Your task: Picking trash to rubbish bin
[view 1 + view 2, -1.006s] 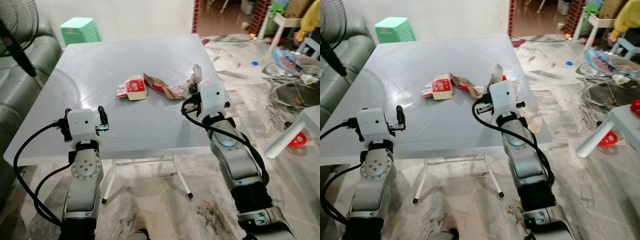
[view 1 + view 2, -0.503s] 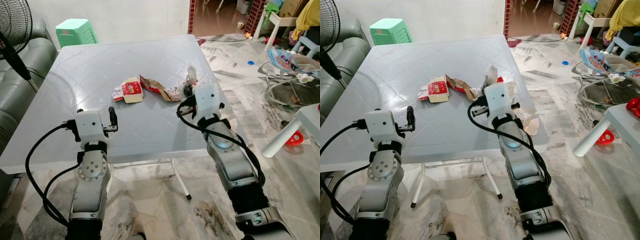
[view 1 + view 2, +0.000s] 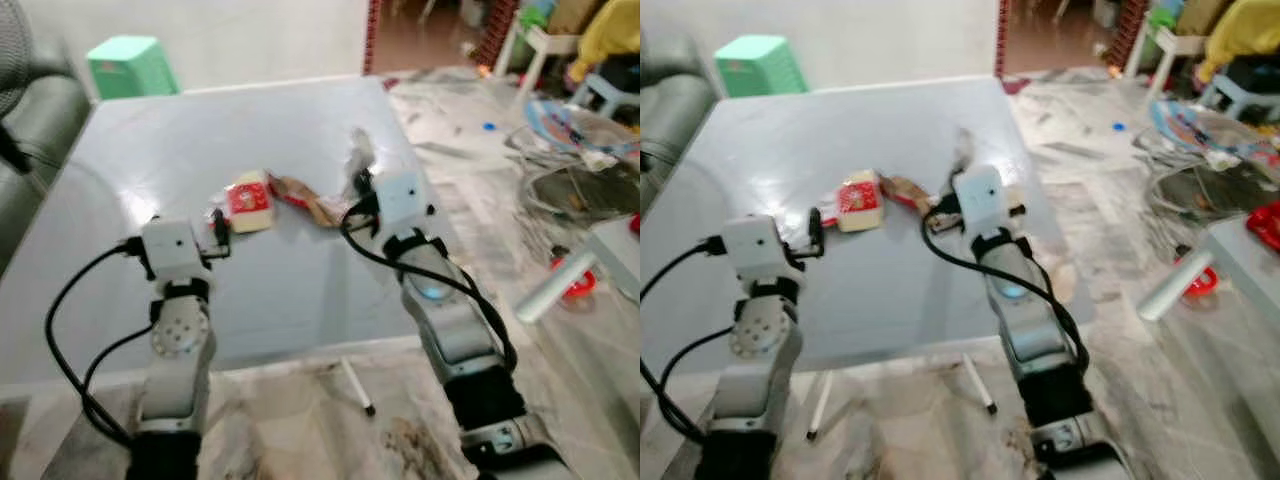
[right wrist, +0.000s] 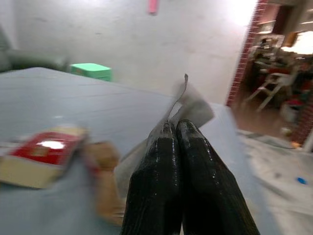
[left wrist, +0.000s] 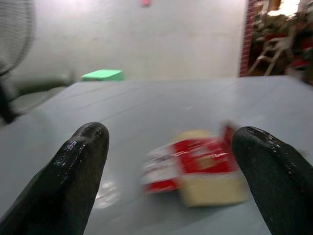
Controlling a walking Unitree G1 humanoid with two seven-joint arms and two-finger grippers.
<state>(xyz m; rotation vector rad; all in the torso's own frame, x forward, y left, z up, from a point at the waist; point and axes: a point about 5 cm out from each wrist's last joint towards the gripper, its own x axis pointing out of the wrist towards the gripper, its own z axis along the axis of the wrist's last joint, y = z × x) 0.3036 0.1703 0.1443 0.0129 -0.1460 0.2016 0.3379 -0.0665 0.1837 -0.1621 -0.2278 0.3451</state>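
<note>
On the grey table [image 3: 290, 290] lie a red and cream carton [image 3: 247, 198] and a crumpled brown wrapper [image 3: 305, 197]. My left gripper [image 3: 218, 230] is just short of the carton. Its fingers stand wide open, and the carton [image 5: 200, 169] lies ahead between them in the left wrist view. My right gripper [image 3: 358, 186] is beside the wrapper's right end, shut on a white paper scrap [image 3: 357, 158]. That scrap [image 4: 191, 104] sticks up from the closed fingertips [image 4: 168, 132].
A green stool [image 3: 125, 62] stands behind the table and a dark sofa [image 3: 35, 105] is at the left. The floor at the right holds toys, cables and a white tube [image 3: 553, 288]. The pictures are blurred.
The whole view has shifted and blurred, so the camera has moved. Both grippers now reach farther over the table. The left one is close to the carton.
</note>
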